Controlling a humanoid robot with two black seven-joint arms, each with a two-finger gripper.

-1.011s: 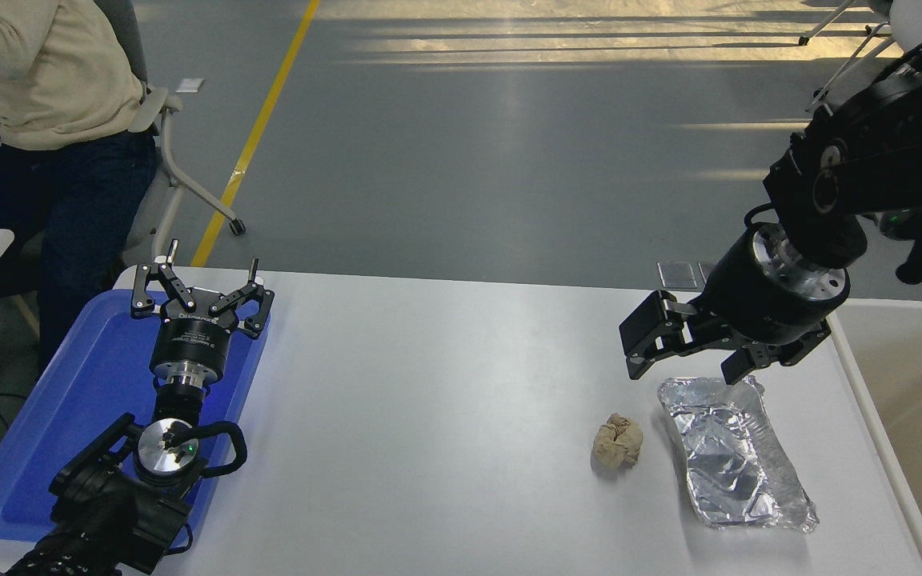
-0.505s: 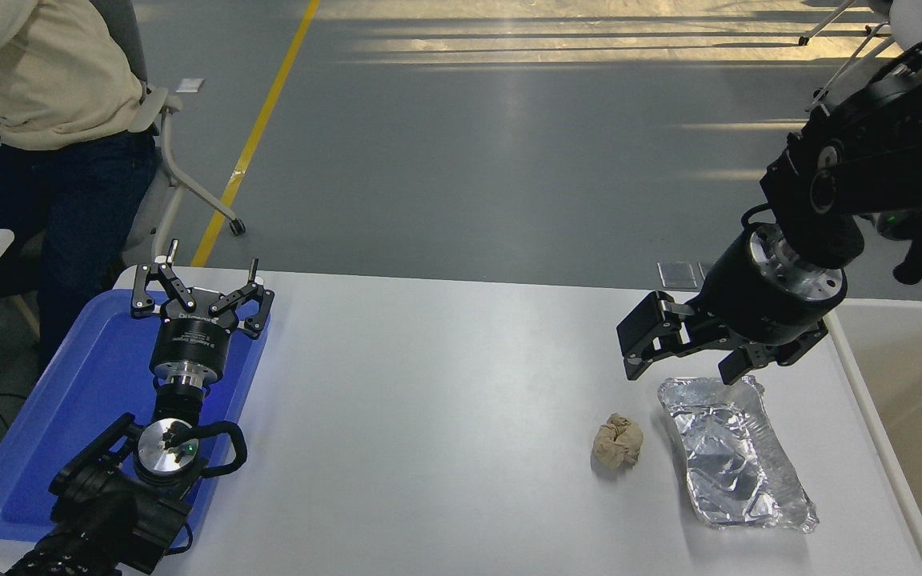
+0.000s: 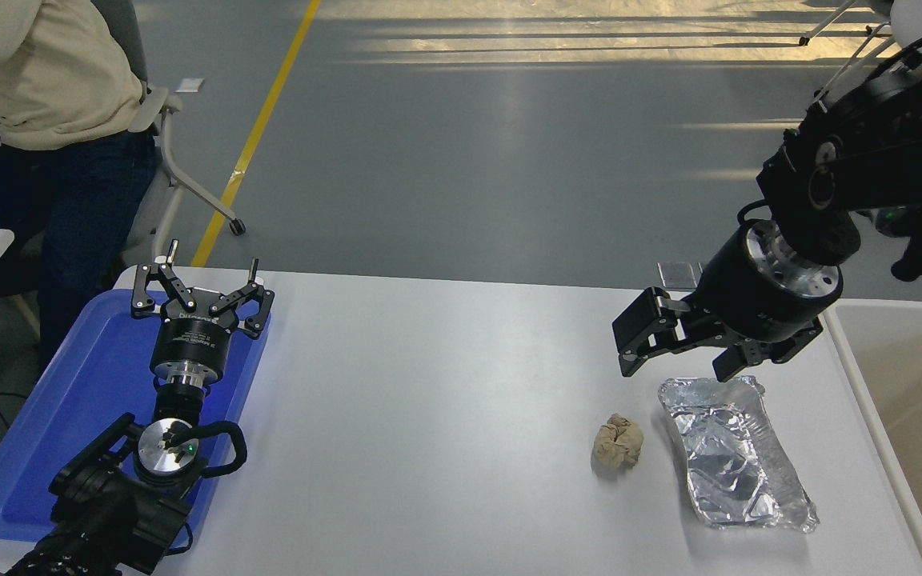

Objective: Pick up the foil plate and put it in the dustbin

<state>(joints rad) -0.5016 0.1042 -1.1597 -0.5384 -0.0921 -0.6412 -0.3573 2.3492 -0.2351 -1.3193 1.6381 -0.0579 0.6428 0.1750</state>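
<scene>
Foil plate (image 3: 733, 456) lies flat on the white table (image 3: 445, 400), near the right end, long axis running from far-left to near-right. Rim crinkled, inside shiny and empty. Nothing grips it.

Right gripper (image 3: 679, 364) hangs high above the plate's far end, fingers spread wide apart, holding nothing. One finger sits over bare table to the left of the plate's far corner; the other is over the far rim. Whether that finger touches the foil cannot be told from this view. The right arm comes in from the upper right edge, angled down toward the table.

Small crumpled tan paper ball (image 3: 618, 442) rests just left of the plate, close to it but apart.

Dustbin (image 3: 877, 384), off-white, stands against the table's right edge, just beside the plate's side; only its near-left rim and part of the inner wall show.

Left gripper (image 3: 203, 280) is parked far across the table at lower left, fingers open, over a flat blue tray (image 3: 53, 432).

A person in a cream top and dark trousers sits on a chair at the upper left, beyond the tray.
</scene>
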